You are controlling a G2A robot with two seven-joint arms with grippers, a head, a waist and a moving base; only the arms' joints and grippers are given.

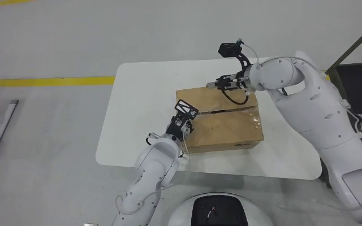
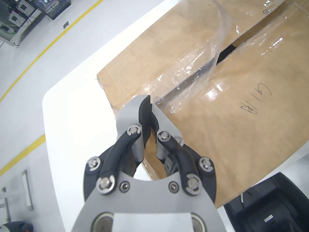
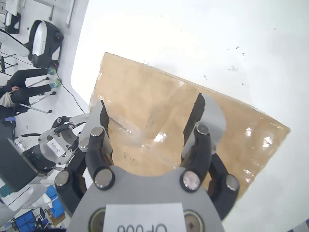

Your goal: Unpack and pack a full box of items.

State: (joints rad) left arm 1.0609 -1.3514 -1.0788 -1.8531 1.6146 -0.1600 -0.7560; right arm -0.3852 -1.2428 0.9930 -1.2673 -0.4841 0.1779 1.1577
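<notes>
A brown cardboard box [image 1: 226, 127] lies on the white table [image 1: 141, 101] with its two top flaps closed. Clear tape [image 2: 207, 32] runs along the seam [image 2: 243, 37], and a loose stretch of it curls up off the box. My left gripper [image 2: 149, 99] is shut, its tips at the near-left end of the seam, touching the tape's end; in the top view the left gripper [image 1: 182, 124] is at the box's left edge. My right gripper [image 3: 150, 114] hovers open above the box's far flap [image 3: 135, 85], the lifted tape [image 3: 147, 131] below its fingers; from above the right gripper [image 1: 218, 85] is at the box's back edge.
The box [image 2: 241, 146] fills the table's middle. Bare table top lies left of it [image 2: 72, 112] and behind it [image 3: 193, 25]. A yellow floor line [image 1: 56, 81] runs past the table's far left. A dark frame [image 1: 348, 79] stands at the right.
</notes>
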